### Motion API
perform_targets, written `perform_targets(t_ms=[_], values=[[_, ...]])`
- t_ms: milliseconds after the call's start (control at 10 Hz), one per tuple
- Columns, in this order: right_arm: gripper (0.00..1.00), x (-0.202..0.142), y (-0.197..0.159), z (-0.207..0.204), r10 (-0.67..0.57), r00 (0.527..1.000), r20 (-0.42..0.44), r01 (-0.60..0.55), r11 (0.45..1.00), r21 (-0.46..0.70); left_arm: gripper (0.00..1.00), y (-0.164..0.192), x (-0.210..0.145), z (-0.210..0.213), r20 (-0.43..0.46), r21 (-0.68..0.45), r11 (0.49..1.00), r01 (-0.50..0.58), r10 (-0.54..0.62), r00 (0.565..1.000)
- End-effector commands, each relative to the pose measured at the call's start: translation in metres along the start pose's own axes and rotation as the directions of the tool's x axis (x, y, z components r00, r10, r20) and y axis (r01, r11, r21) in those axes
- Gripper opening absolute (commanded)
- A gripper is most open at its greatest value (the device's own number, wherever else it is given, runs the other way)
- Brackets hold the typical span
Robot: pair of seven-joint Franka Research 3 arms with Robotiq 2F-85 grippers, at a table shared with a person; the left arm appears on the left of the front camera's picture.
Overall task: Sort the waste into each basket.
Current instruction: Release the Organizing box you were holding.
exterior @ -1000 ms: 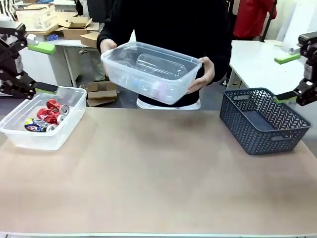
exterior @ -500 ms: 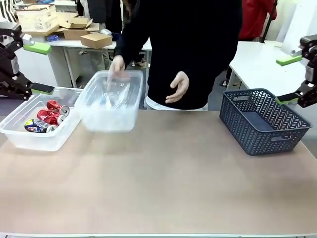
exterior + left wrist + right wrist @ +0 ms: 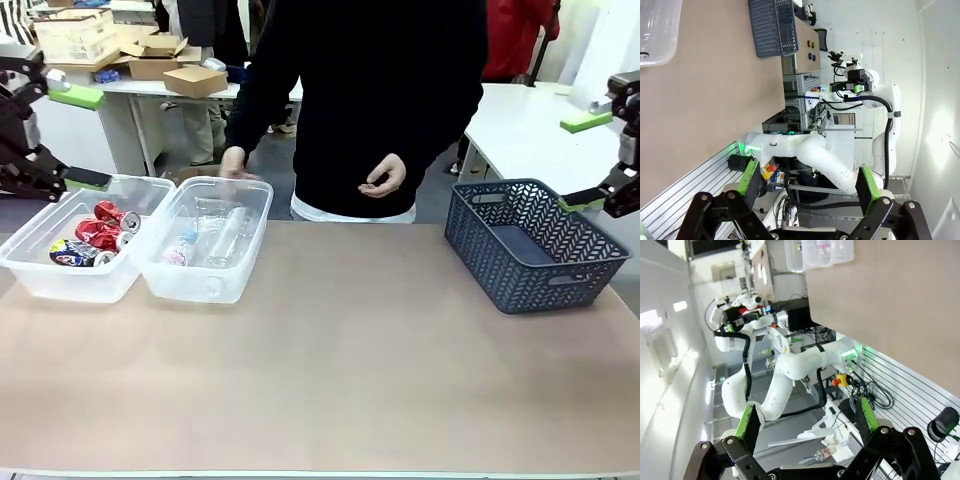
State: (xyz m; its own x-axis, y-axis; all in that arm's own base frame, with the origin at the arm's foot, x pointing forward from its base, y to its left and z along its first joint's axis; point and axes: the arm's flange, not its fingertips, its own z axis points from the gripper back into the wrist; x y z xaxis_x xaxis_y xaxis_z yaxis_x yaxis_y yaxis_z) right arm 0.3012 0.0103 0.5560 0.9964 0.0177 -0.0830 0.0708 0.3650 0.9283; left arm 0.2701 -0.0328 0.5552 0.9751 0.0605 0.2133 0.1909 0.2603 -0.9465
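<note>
Two clear tubs stand side by side at the table's left. The left tub (image 3: 60,282) holds crushed cans (image 3: 98,228), mostly red, one multicoloured. The right tub (image 3: 205,288) holds small clear bottles (image 3: 222,235), one with a pink label (image 3: 178,253). A person's hand (image 3: 236,163) hovers just behind this tub's far rim. My left gripper (image 3: 80,138) hangs open above the back of the can tub. My right gripper (image 3: 582,160) is open over the far right edge. Both tubs (image 3: 825,252) sit at the top of the right wrist view, and one tub's corner (image 3: 657,30) at the upper left of the left wrist view.
A dark blue-grey woven basket (image 3: 535,240), nothing visible inside, stands at the table's right, just below my right gripper. The person in black stands at the far edge, the other hand (image 3: 380,180) held at waist height. The basket (image 3: 772,25) also appears in the left wrist view.
The person lowered the bottle tub from the air and set it on the table right beside the can tub, then let go. Both arms stayed still.
</note>
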Motion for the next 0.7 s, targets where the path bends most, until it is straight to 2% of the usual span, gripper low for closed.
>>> perform_targets(t_ms=[0, 600], values=[[1.0, -0.0008, 0.0007, 0.0011, -0.004, 1.0, -0.006, 0.004, 1.0, -0.014, 1.0, -0.0014, 0.0002, -0.0036, 0.004, -0.025, 1.0, 0.006, -0.006, 1.0], [1.0, -0.0008, 0.0007, 0.0011, -0.004, 1.0, -0.006, 0.004, 1.0, -0.014, 1.0, -0.0014, 0.0002, -0.0036, 0.004, -0.025, 1.0, 0.006, -0.006, 1.0]])
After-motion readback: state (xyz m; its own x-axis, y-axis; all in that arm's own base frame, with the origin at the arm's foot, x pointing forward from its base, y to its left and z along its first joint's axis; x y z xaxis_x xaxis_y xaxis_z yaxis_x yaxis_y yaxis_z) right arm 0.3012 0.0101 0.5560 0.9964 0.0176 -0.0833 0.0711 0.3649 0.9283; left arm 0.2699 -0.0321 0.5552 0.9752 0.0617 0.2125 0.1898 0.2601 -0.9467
